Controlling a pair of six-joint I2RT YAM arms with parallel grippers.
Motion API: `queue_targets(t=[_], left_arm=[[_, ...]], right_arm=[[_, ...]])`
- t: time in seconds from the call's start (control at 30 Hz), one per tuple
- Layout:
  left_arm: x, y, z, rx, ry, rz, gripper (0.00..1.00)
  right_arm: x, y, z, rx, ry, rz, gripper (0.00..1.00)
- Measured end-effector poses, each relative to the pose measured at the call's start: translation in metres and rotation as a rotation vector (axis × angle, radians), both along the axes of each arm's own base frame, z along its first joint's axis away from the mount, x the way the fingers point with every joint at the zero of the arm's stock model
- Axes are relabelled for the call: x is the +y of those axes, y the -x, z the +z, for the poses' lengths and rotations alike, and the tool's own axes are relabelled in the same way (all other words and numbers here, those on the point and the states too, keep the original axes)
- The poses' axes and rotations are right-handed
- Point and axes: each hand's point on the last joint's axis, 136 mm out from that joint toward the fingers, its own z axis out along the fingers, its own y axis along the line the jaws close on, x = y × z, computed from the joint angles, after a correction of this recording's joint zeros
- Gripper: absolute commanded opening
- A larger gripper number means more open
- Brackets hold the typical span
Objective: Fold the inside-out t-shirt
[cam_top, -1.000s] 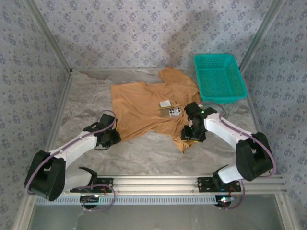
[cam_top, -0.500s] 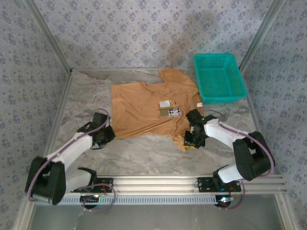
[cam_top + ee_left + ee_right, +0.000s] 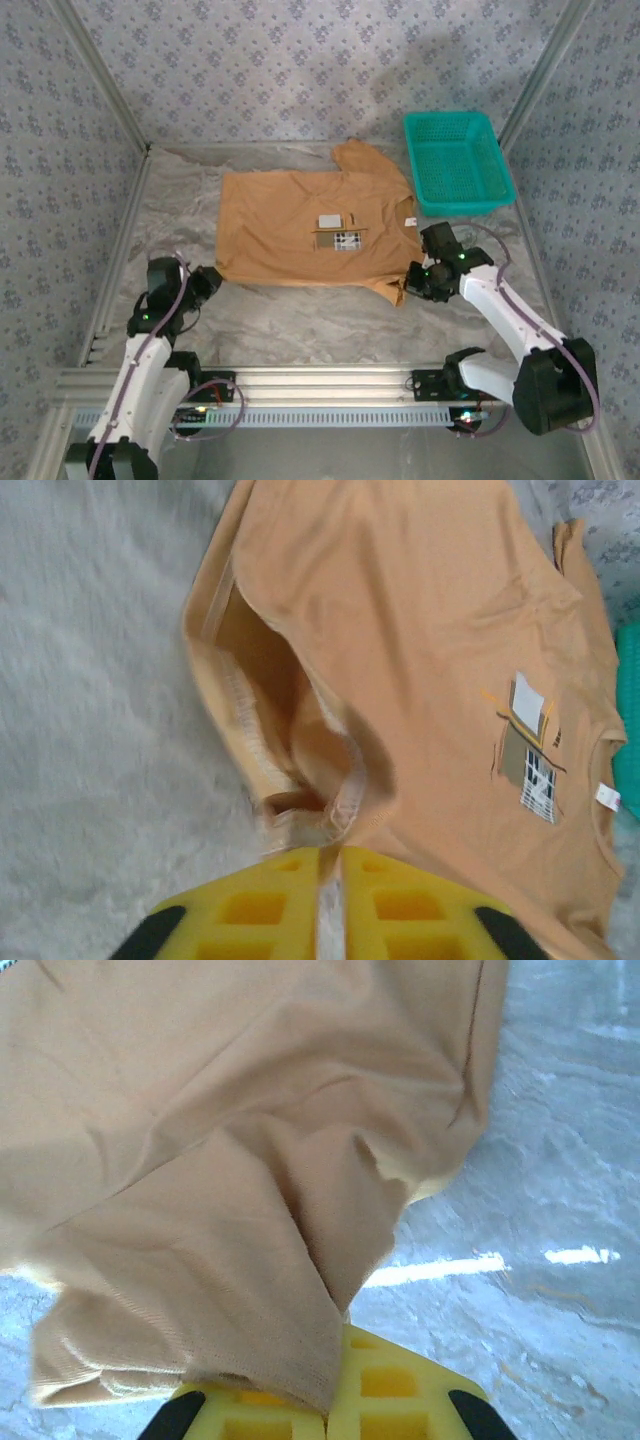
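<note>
The tan inside-out t-shirt [image 3: 300, 215] lies spread across the middle of the table, stretched taut along its near edge, with a small white label [image 3: 330, 220] and printed patches near its centre. My left gripper [image 3: 205, 280] is shut on the shirt's near left hem corner [image 3: 310, 815], the cloth pinched between the yellow fingers [image 3: 270, 905]. My right gripper [image 3: 415, 285] is shut on the near right corner by the sleeve [image 3: 290, 1360], cloth draping over its yellow fingers [image 3: 400, 1390]. The white neck tag [image 3: 606, 797] shows at the collar.
A teal basket [image 3: 457, 160] stands at the back right, just past the shirt's far sleeve [image 3: 360, 160]. Patterned walls close in the table on three sides. The metal rail [image 3: 330, 380] with the arm bases runs along the near edge.
Both grippers have pulled apart, left arm swinging left and back, right arm moving right. The shirt has stretched out flatter and wider, its near edge now straight.
</note>
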Motion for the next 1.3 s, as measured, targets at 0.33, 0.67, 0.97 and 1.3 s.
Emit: queue_targets(t=[0.33,0.67,0.97,1.3], left_arm=[[-0.004,0.035,0.004,-0.077,0.097,0.039,0.28],[-0.015,0.047,-0.042,0.296,-0.02,-0.023,0.33],[-0.071,0.006,0.006,0.249,-0.21,-0.18,0.33],[-0.043,0.017,-0.075,0.483,-0.302,-0.08,0.29]], right_arm=[[-0.008,0.025,-0.007,0.059,0.017,0.0,0.0],[-0.008,0.03,-0.005,0.055,0.005,-0.013,0.0],[-0.008,0.031,-0.014,0.096,0.016,-0.015,0.0],[-0.023,0.027,-0.016,0.104,0.005,-0.1,0.0]])
